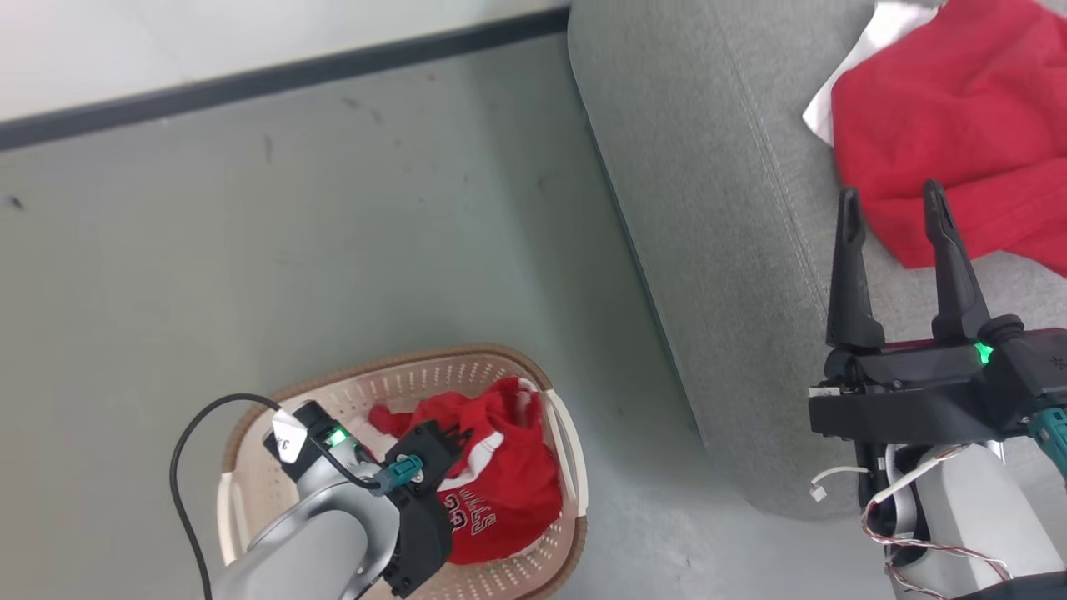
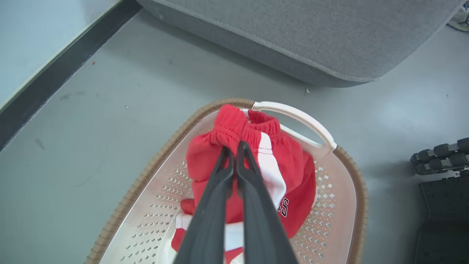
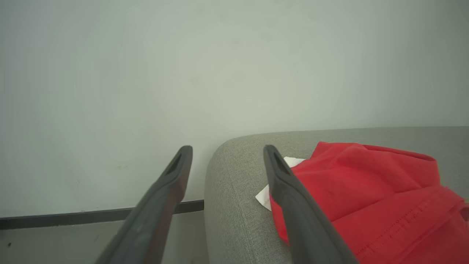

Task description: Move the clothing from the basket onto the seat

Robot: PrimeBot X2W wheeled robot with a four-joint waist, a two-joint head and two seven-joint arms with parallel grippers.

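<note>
From high up, my head camera looks down on the basket (image 1: 467,352) at the left and the seat (image 1: 708,208) at the right. My left wrist camera sits close over that same basket, looking along my left tool (image 2: 235,146) at its red clothes (image 2: 205,157). My right wrist camera looks low across that seat toward the wall (image 3: 220,55).

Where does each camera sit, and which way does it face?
Left wrist view: on that wrist, looking down along the shut left tool pinching the red garment in the basket.
Right wrist view: on that wrist, looking about level along the open right tool, over the seat toward the wall.
Head view: on the head, looking down at basket and seat; both tools show.
Shared: head and left wrist see the basket.
</note>
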